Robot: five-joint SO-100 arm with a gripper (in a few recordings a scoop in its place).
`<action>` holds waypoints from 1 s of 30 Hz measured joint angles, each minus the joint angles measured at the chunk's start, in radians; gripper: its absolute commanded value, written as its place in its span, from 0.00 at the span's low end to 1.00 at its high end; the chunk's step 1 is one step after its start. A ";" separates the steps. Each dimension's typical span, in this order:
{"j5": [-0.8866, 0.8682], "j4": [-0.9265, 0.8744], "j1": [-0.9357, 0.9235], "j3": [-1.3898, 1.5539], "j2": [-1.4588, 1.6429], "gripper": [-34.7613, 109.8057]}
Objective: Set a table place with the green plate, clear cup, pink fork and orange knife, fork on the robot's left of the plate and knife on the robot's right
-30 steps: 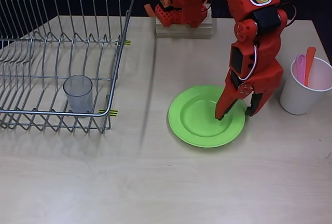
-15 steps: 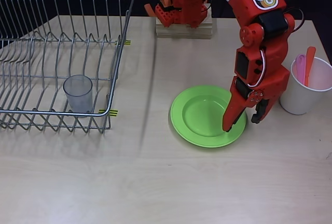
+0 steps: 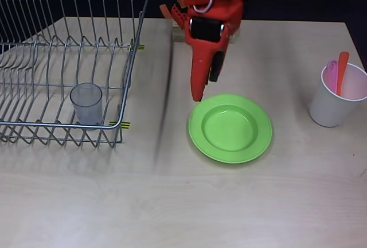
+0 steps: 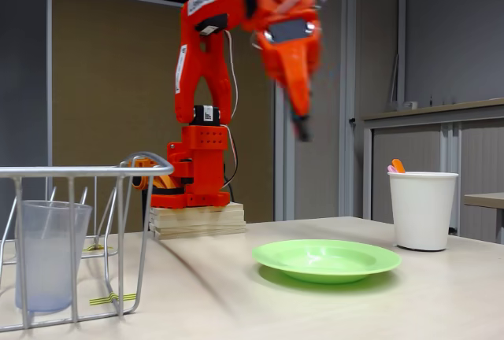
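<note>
Nearest the camera in the overhead view lies bare tabletop; the table (image 3: 189, 208) is pale wood grain. Further back, right of centre, the green plate (image 3: 230, 128) sits flat on the table with nothing on it; the fixed view shows it (image 4: 326, 260) resting level on the surface. To the left, at about the same depth, the clear cup (image 3: 86, 104) stands upright inside a wire dish rack (image 3: 69, 7), close to the rack's near right corner; in the fixed view the cup (image 4: 47, 255) appears behind the rack's wires at the left edge. At the right side a white cup (image 3: 338, 96) stands on the table, well apart from the plate, with the pink fork (image 3: 331, 73) and the orange knife (image 3: 342, 71) propped upright in it side by side. Just beyond the plate's far left rim, the gripper (image 3: 207, 87) of the robot (image 3: 203, 7) points downward; the fixed view shows it (image 4: 299, 123) raised well above the table and blurred, so the gap is hard to judge, but its fingers look slightly apart and hold nothing. The arm's base stands on a wooden block (image 4: 197, 220) at the far edge.
</note>
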State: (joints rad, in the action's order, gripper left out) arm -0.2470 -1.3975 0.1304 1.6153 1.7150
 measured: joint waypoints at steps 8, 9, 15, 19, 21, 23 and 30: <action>0.680 0.006 -0.117 0.023 0.129 0.48; 0.684 0.009 -0.123 0.023 0.132 0.47; 0.687 0.008 -0.256 0.015 0.126 0.41; 0.675 -0.046 -0.364 -0.018 0.112 0.41; 0.699 -0.058 -0.431 -0.025 0.110 0.41; 0.727 -0.075 -0.489 -0.035 0.097 0.41; 0.887 -0.091 -0.676 -0.063 -0.002 0.43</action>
State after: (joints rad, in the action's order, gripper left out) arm 0.6397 -1.4880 -0.5461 1.5524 1.7135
